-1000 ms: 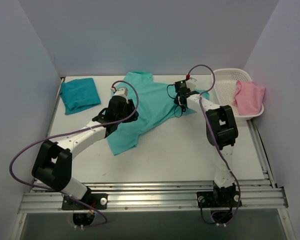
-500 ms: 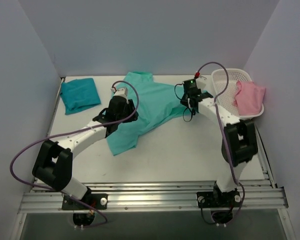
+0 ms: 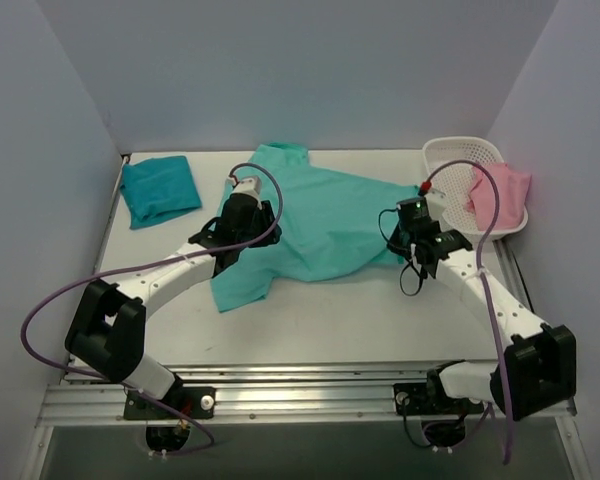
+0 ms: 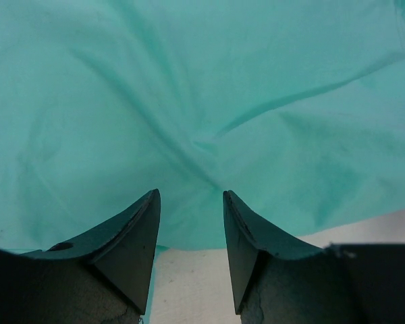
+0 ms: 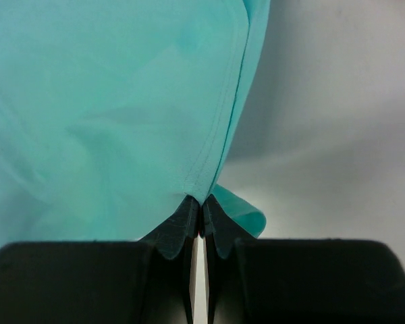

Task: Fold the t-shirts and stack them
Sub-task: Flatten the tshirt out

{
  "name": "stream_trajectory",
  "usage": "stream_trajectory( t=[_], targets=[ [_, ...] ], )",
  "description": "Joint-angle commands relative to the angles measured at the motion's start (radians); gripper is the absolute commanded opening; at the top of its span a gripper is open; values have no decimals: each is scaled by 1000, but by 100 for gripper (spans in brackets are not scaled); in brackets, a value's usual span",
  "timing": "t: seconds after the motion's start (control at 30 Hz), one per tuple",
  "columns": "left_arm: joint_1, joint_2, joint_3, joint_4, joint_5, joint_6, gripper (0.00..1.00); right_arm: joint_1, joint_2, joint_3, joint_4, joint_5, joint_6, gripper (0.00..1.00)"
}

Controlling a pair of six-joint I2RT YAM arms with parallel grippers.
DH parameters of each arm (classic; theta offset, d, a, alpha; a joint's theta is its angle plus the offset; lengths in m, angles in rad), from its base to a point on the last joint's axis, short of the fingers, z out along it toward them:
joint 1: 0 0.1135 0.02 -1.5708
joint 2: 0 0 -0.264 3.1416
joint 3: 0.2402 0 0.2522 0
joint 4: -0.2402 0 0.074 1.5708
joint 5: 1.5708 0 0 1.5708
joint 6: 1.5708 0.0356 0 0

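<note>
A light mint t-shirt [image 3: 320, 225] lies spread across the middle of the table, stretched toward the right. My right gripper [image 5: 202, 202] is shut on the mint t-shirt's hemmed edge [image 5: 219, 145], at the cloth's right end [image 3: 395, 245] in the top view. My left gripper [image 4: 189, 202] stands open over the shirt's left part [image 4: 189, 101], nothing between its fingers; in the top view it sits at the shirt's left side [image 3: 242, 212]. A darker teal t-shirt [image 3: 160, 188], folded into a square, rests at the back left.
A white basket [image 3: 448, 160] at the back right holds a pink cloth [image 3: 500, 192]. Grey walls close in the table on three sides. The metal rail [image 3: 310, 395] with the arm bases runs along the near edge.
My right gripper has pulled the mint t-shirt's edge to the right and toward the front, stretching the cloth out wider. The left arm has barely moved.
</note>
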Motion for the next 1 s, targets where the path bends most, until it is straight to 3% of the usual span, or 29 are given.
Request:
stream_trajectory(
  t=[0.0, 0.1, 0.13, 0.17, 0.2, 0.3, 0.37, 0.53, 0.7, 0.83, 0.87, 0.9, 0.97],
  targets=[
    [-7, -28, 28, 20, -2, -1, 51, -9, -145, -76, -100, -24, 36, 0],
    [-7, -27, 28, 21, -8, 2, 51, -14, -298, -156, -134, 16, 109, 0],
    [-7, -25, 26, 26, -7, 1, 51, -15, -317, -181, -84, 34, 123, 45],
    [-7, -20, 29, 29, -7, -1, 51, -23, -320, -207, -44, 59, 128, 97],
    [-8, -7, 42, 31, -2, -10, 51, -34, -270, -236, 6, 83, 119, 100],
    [-25, 7, 71, 9, 23, -6, 51, -89, -74, -183, 4, 51, 82, 100],
    [-40, -13, 71, -17, -14, 5, 51, -78, -64, -210, 40, 4, 79, 100],
    [-40, -83, 22, -34, -56, 2, 51, -48, -202, -281, 21, -27, 114, 100],
    [-83, -142, -3, -69, -85, -27, 51, 110, -389, -302, -113, -3, 171, 100],
    [-103, -172, -24, -104, -189, -27, 52, 187, -473, -354, -113, -59, 245, 99],
    [-102, -171, -35, -106, -207, -27, 52, 196, -479, -388, -93, -77, 260, 97],
    [-99, -166, -40, -106, -233, -25, 52, 204, -480, -402, -61, -93, 265, 84],
    [-76, -128, -37, -91, -232, -25, 52, 221, -463, -425, -27, -87, 265, 68]
  ],
)
